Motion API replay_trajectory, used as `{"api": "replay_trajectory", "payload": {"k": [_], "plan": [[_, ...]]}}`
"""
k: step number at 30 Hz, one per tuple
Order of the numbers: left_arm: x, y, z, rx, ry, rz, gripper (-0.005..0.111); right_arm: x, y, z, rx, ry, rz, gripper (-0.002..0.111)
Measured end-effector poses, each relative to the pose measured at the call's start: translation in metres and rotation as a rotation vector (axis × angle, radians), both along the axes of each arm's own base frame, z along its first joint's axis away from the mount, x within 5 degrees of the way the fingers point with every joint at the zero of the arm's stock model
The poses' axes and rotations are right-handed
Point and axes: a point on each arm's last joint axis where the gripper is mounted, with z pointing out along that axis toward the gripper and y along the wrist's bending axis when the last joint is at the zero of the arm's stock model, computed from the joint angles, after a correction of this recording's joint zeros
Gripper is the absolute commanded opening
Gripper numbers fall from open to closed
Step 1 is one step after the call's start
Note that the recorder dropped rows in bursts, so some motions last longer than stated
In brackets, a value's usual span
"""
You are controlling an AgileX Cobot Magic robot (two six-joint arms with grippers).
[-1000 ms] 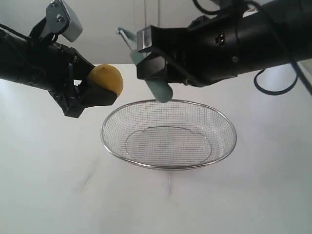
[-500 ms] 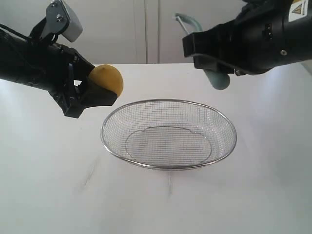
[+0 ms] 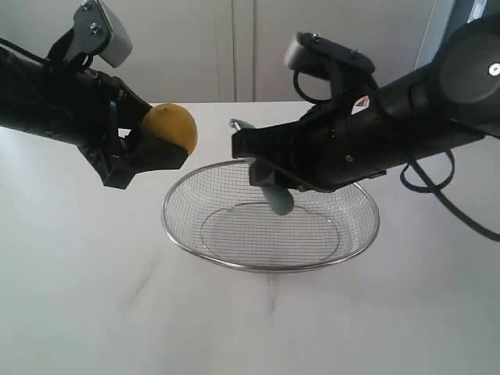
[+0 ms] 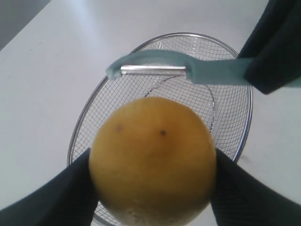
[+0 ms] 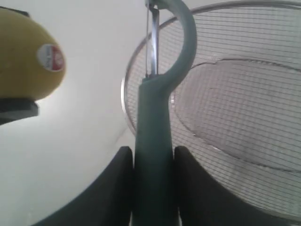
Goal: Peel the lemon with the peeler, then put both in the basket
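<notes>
Slippage is risked if the peeler (image 3: 275,195), clamped in the right gripper (image 3: 264,166) above the basket (image 3: 269,267), is pressed askew on the lemon (image 3: 170,129), pinched aloft by the left gripper (image 3: 158,139) just outside the basket's rim.

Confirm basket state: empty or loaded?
Empty. The basket shows bare mesh in the exterior view; the lemon is held up beside it, the peeler above it.

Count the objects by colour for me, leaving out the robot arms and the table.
Yellow: 1, the lemon
Teal: 1, the peeler
Silver: 1, the basket
Total: 3
</notes>
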Motion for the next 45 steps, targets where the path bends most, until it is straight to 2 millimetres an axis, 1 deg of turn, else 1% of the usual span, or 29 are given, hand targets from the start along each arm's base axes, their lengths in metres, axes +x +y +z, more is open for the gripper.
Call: {"api": "replay_trajectory", "payload": {"k": [2,5,13,21,23,32,35,39,45], "plan": [[0.0,0.0,0.0,0.001,0.0,0.0,0.0,0.002,0.007,-0.003,0.06,0.017,0.027,0.0],[0.0,0.0,0.0,0.001,0.0,0.0,0.0,0.002,0.013,-0.004,0.11,0.032,0.049,0.0],[0.0,0.0,0.0,0.001,0.0,0.0,0.0,-0.001,0.017,-0.001,0.171,0.052,0.084,0.0],[0.0,0.0,0.0,0.001,0.0,0.0,0.0,0.0,0.018,0.0,0.179,0.039,0.078,0.0],[0.0,0.0,0.0,0.001,0.0,0.0,0.0,-0.001,0.017,0.003,0.184,0.028,0.076,0.0],[0.0,0.0,0.0,0.002,-0.001,-0.001,0.0,-0.012,0.009,0.027,0.224,-0.047,0.073,0.0],[0.0,0.0,0.0,0.002,-0.001,-0.001,0.0,-0.018,0.005,0.039,0.244,-0.08,0.078,0.0],[0.0,0.0,0.0,0.003,-0.001,-0.001,0.0,-0.033,-0.005,0.062,0.286,-0.152,0.086,0.0],[0.0,0.0,0.0,0.005,-0.002,-0.002,0.0,-0.062,-0.024,0.097,0.328,-0.295,0.112,0.0]]}}
